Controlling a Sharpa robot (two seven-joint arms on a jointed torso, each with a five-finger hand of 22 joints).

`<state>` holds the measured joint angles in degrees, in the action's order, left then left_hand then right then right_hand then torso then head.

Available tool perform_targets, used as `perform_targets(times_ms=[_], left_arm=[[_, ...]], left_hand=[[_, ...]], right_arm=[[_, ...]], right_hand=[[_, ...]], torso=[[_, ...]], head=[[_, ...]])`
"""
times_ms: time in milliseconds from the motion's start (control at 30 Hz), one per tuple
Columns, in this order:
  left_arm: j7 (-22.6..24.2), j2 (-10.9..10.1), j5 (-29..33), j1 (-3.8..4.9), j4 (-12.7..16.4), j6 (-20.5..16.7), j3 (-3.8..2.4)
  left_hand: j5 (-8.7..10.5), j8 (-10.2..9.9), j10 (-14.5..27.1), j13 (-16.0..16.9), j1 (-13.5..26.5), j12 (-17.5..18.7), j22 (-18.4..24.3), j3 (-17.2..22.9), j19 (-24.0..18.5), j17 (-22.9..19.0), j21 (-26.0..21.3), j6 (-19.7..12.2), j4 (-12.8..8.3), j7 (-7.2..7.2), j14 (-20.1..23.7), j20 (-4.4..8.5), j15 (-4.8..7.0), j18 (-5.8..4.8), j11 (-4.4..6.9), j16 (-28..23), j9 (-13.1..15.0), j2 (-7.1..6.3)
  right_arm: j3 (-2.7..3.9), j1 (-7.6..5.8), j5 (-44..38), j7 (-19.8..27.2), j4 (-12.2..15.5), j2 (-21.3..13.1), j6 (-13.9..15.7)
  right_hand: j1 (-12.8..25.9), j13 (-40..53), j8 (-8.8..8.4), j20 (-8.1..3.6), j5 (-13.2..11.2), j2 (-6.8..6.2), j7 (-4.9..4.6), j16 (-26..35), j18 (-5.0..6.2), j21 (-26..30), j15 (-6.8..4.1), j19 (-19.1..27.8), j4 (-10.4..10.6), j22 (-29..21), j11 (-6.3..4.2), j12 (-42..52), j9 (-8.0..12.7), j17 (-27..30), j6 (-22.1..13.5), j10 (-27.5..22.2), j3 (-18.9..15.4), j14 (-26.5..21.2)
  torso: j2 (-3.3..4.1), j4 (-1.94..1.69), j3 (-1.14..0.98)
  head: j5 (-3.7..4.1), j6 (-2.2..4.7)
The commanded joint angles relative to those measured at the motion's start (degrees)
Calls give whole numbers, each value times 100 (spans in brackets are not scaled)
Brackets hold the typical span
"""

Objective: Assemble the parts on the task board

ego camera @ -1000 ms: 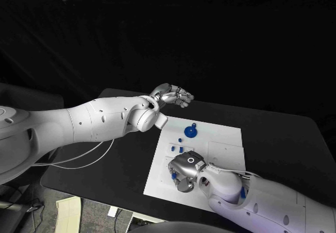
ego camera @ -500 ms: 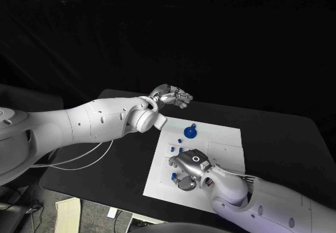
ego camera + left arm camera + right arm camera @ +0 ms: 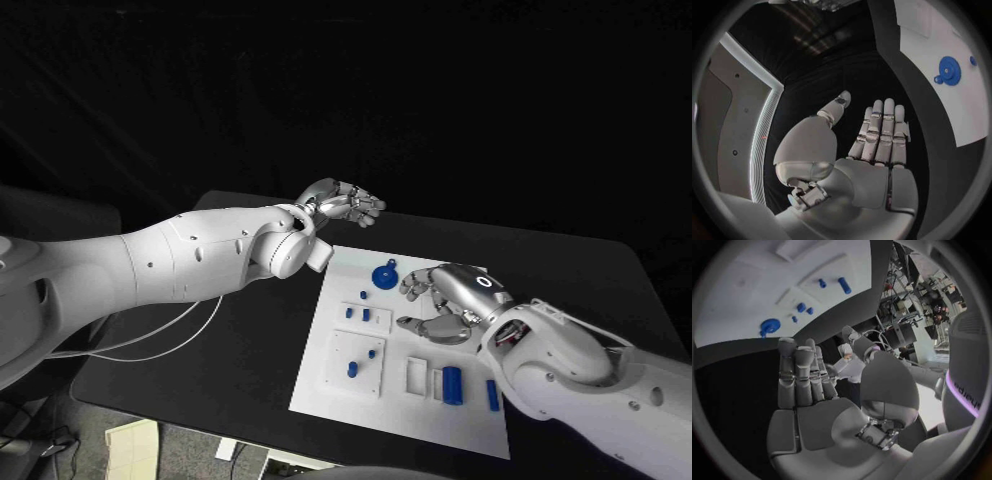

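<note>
Left silver many-fingered hand [image 3: 343, 203] hangs over the black table's [image 3: 577, 270] far edge, beyond the white rectangular task board [image 3: 476, 420], fingers straight and apart, grasping nothing. Right silver hand [image 3: 450, 300] hovers above the board's far half, fingers loosely spread, empty. Round blue gear part [image 3: 385, 276] lies near the board's far edge; blue cylindrical part [image 3: 453, 384] sits in a recess near the near edge

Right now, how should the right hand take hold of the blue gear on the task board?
Pinch the blue gear across its round rim, coming from above. It seems to lie flat on the task board, leaving little side to grasp. The right hand hovers beside it, holding nothing.
</note>
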<state>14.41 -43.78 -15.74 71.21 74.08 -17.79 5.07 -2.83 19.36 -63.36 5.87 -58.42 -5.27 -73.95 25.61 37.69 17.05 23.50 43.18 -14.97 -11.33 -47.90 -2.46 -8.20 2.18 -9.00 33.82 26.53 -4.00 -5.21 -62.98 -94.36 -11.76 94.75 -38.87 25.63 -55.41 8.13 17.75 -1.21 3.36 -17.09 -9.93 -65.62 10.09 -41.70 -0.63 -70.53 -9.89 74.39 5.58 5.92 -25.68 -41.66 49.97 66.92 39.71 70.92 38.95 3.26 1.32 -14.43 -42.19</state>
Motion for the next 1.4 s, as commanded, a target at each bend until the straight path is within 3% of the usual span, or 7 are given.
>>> perform_targets(times_ms=[33, 233, 367, 567, 733, 1133, 1400], left_arm=[[79, 13, 54, 8, -28, 19, -3], [99, 114, 98, -4, -172, 43, 0], [125, 197, 139, -52, -323, 59, 0], [142, 265, 207, -117, -442, 86, 1], [142, 307, 208, -141, -477, 87, 3], [135, 408, 255, -266, -525, 119, 22], [132, 457, 292, -307, -498, 141, 52]], left_hand=[[-24, 34, 32, -8, 34, -23, -7, 2, 49, 8, -39, -29, 26, 0, -34, 5, 2, 100, 12, -25, -8, -5], [-24, 37, 29, -9, 33, -25, -10, 3, 52, 12, -40, -28, 26, 1, -37, 6, 4, 101, 13, -26, -8, -4], [-25, 41, 28, -10, 30, -27, -13, 6, 54, 17, -41, -27, 27, 2, -40, 7, 5, 102, 14, -28, -9, 2], [-25, 44, 26, -12, 30, -30, -16, 8, 57, 23, -43, -28, 29, 2, -42, 7, 5, 102, 15, -30, -10, 13], [-25, 46, 25, -13, 31, -31, -18, 7, 58, 26, -44, -29, 30, 1, -43, 7, 6, 102, 15, -32, -11, 15], [-25, 49, 25, -15, 36, -32, -22, 5, 60, 32, -46, -31, 33, 1, -43, 7, 5, 102, 15, -37, -13, 21], [-25, 51, 26, -17, 41, -33, -25, 3, 60, 36, -49, -33, 35, 0, -42, 7, 5, 101, 15, -41, -14, 26]], right_arm=[[43, -107, 1270, 263, -2, -316, -156], [47, -351, 2588, -54, -179, -753, -1142], [44, -358, 3116, -241, -344, -883, -1581], [17, -357, 3769, -450, -494, -1004, -2069], [-134, -357, 4075, -974, -505, -1057, -2791], [-521, -307, 4050, -1554, -508, -796, -2752], [-573, -123, 3732, -1767, -746, -511, -2699]], right_hand=[[-45, 76, -51, -24, -33, 10, -56, -19, 491, 0, -92, -62, 337, -3, -61, 93, 39, 27, -83, 184, 214, 17], [-210, 483, -13, -70, -54, 52, 44, -75, 491, -71, -256, -121, 434, 62, -236, 523, 18, 24, -74, 760, 140, 78], [-261, 907, -15, -86, -52, 106, 58, -90, 491, -67, -275, -70, 544, 95, -248, 722, 10, 7, -104, 653, 133, 25], [-178, 2599, 58, -75, -51, 184, 195, -125, 491, -85, -434, -79, 665, 134, -409, 1944, -54, -5, 0, 707, -150, 30], [-17, 4368, 62, -100, -47, 375, 268, -454, 491, -359, -494, -272, 733, 201, -479, 3558, -109, -226, 50, 199, -356, 158], [641, 5678, 100, -177, -48, 806, 350, -993, 491, -985, -560, -377, 872, 184, -561, 5286, -269, -826, 263, 132, -361, 224], [828, 5827, 82, -194, -51, 809, 346, -1008, 491, -1085, -555, -367, 860, 172, -560, 5522, -318, -941, 277, 125, -301, 223]], torso=[[-10, 14, -14], [-28, 30, -37], [-83, 59, -63], [-141, 111, -93], [-216, 141, -127], [-368, 207, -151], [-431, 217, -122]], head=[[188, 37], [534, 33], [717, -14], [868, -59], [917, -118], [993, -211], [1066, -266]])
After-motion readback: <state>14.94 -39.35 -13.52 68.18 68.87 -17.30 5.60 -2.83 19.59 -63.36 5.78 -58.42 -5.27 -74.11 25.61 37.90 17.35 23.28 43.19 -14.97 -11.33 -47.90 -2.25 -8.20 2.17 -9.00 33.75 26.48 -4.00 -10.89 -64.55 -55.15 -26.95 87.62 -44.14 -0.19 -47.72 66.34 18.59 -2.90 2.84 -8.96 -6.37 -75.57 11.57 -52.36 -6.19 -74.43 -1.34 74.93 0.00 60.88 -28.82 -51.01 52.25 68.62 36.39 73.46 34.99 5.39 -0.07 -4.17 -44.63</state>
